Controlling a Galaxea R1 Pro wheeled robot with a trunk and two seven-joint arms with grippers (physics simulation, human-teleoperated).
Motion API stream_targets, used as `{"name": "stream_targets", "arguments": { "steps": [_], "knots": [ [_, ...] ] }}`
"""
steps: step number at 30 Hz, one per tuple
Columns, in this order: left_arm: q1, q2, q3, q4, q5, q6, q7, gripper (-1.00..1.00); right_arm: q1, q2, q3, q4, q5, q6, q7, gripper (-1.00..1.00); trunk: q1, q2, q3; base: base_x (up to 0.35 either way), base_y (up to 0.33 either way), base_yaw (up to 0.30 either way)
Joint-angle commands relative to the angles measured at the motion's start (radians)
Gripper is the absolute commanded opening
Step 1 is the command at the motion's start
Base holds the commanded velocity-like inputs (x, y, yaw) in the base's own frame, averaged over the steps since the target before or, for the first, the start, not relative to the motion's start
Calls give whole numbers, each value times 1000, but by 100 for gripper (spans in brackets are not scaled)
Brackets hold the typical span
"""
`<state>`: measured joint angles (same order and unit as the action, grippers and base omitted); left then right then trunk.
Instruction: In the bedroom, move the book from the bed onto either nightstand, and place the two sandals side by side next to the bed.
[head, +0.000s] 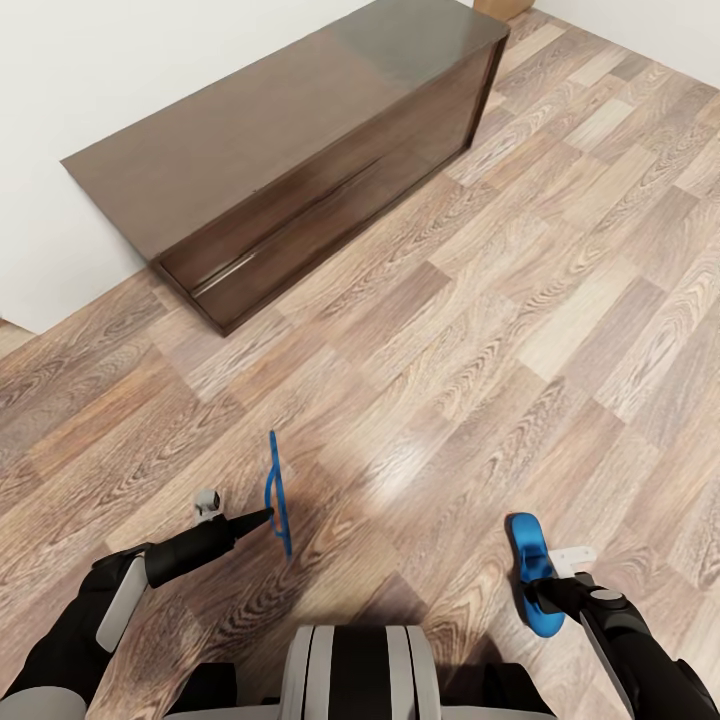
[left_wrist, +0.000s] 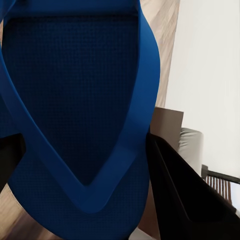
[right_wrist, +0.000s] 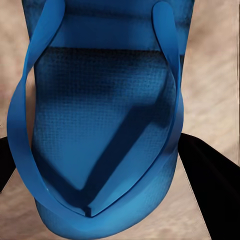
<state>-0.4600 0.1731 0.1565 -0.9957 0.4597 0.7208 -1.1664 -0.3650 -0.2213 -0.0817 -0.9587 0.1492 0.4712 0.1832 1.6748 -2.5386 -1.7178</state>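
Note:
Each of my grippers holds one bright blue sandal above the wooden floor. My left gripper (head: 266, 518) is shut on a sandal (head: 277, 492) that hangs on edge, so the head view catches it as a thin blue line. Up close, the left wrist view has its sole and straps (left_wrist: 80, 100) beside a black finger (left_wrist: 187, 197). My right gripper (head: 537, 588) is shut on the other sandal (head: 528, 580), which lies straps-up and flatter; its sole (right_wrist: 105, 130) sits between dark fingers (right_wrist: 212, 182). The book, the bed and the nightstand are out of view.
A long low dark brown wall cabinet (head: 300, 160) stands against the white wall ahead and to the left. Wood-plank floor (head: 520, 300) stretches open ahead and to the right. Behind the left sandal, a pale grey shape (left_wrist: 191, 145) and dark slats (left_wrist: 220, 182) appear.

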Motion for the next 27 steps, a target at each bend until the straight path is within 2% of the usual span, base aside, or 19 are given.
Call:
{"name": "stream_targets", "arguments": {
  "steps": [1, 27],
  "knots": [
    [0, 0, 0, 0, 1, 4, -3, -100, 0, 0, -2, -2, 10, 4, 9, -100, -1, 0, 3, 0, 0, 0],
    [0, -1, -2, 0, 1, 4, -1, -100, 0, 5, 2, -2, 12, -3, 8, -100, -12, 6, 104, 0, 0, 0]
  ]
}}
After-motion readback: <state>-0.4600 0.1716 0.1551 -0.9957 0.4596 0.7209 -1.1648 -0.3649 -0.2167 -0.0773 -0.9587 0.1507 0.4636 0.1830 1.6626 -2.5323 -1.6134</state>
